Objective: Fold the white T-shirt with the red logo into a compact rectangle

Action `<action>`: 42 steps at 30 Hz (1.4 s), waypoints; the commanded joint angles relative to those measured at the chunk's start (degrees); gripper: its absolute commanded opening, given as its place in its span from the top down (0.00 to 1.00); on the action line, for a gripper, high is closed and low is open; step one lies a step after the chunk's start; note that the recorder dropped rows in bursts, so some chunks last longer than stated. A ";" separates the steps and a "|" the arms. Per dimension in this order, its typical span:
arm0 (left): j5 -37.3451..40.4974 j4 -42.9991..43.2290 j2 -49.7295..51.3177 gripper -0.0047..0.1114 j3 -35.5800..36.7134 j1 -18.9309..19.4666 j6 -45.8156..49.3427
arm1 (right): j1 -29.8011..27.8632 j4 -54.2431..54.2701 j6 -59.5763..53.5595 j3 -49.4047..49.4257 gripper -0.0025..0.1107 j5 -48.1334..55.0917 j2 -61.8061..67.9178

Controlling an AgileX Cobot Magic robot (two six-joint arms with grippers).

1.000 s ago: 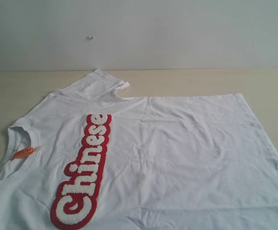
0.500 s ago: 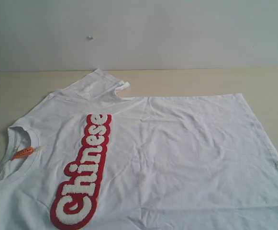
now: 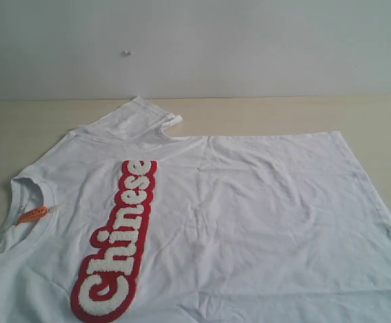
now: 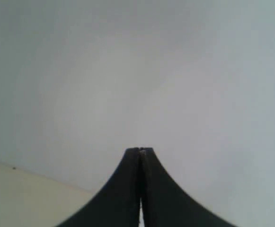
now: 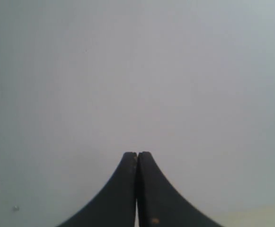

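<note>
As left end effector [image 4: 139, 150] and right end effector [image 5: 137, 153] sit closed | red logo [image 3: 118, 242]: "Chinese" | orange tag [image 3: 32, 214]: unreadable

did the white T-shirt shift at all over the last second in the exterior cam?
No. The white T-shirt lies where it was: its far sleeve keeps the same spot against the table back edge.

Pale beige, flat, wood-look tabletop [image 3: 262, 114]: spans the scene left to right.
Plain grey-white wall [image 3: 249, 47]: rises behind the table's far edge.
Small pale speck [image 3: 126, 52]: on the wall, left of centre.
</note>
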 commanded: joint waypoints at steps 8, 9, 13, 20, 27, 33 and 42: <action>-4.18 19.20 3.06 0.96 -12.00 -0.14 -24.91 | -0.01 -21.01 28.86 -8.60 0.98 -6.06 0.29; -4.18 21.42 4.41 0.96 -13.99 -0.14 -26.97 | -0.01 -22.60 30.65 -10.25 0.98 -6.06 1.11; -4.96 24.36 9.89 0.96 -21.40 -0.14 -29.73 | -0.01 -27.79 33.91 -17.15 0.98 -5.80 4.81; -14.63 24.36 22.60 0.96 -34.48 -0.14 -27.45 | -0.01 -28.46 33.00 -30.25 0.98 -4.46 14.56; 1.96 24.36 36.75 0.96 -48.34 -0.14 -9.18 | -0.01 -28.55 18.14 -46.48 0.98 13.18 27.04; 20.65 24.36 51.91 0.96 -55.98 -0.14 -9.70 | -0.01 -27.63 8.43 -55.75 0.98 33.90 38.46; 40.50 16.48 72.55 0.96 -62.51 -0.14 8.90 | -0.01 -14.07 -6.60 -56.75 0.98 43.57 56.42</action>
